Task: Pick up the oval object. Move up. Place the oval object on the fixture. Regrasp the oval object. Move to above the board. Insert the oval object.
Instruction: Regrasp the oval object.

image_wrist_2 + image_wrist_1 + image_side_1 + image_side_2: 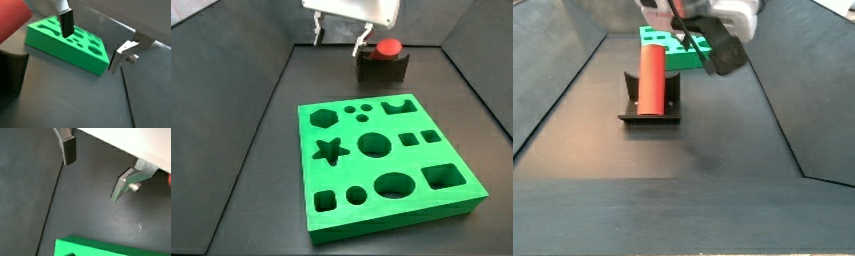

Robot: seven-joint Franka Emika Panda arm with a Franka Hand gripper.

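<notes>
Fingers [69,150] spread empty, the gripper [339,39] hovers near the smooth red-orange oval object [652,78] lying on the fixture [651,110].

I work in a robot test cell of a laboratory type. The bench [673,200] is a plain matte black surface enclosed by dark sloping walls [251,80]. My tool [342,42] hangs open over the rear of this enclosure. The only equipment present is test hardware: the green board [385,165] with shaped cut-outs, and the dark fixture [651,108] carrying the red oval object [651,78].
</notes>
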